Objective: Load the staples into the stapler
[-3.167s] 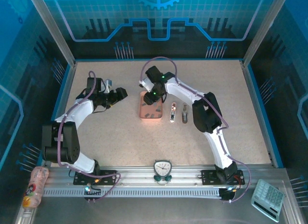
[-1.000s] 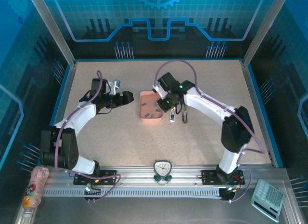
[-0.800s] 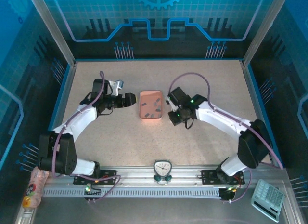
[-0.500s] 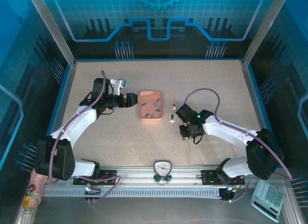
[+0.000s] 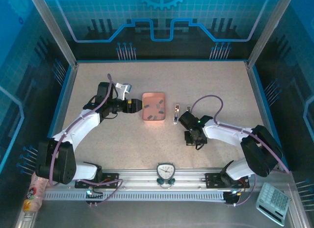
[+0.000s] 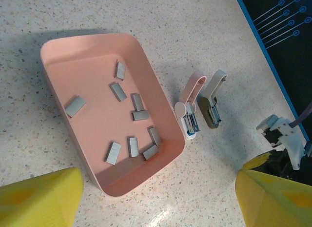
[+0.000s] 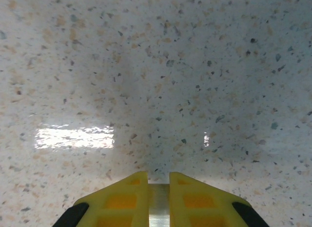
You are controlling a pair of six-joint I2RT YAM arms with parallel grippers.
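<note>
Pinching a silvery-grey metal staple strip (image 7: pixel 158 207): my right gripper (image 7: pixel 158 180), lower centre; my left gripper (image 6: pixel 158 180) gapes empty.

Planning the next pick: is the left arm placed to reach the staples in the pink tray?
Probably yes: the left tool hangs open right beside the tray, and the staples lie uncovered inside, with the right tool well away.
</note>
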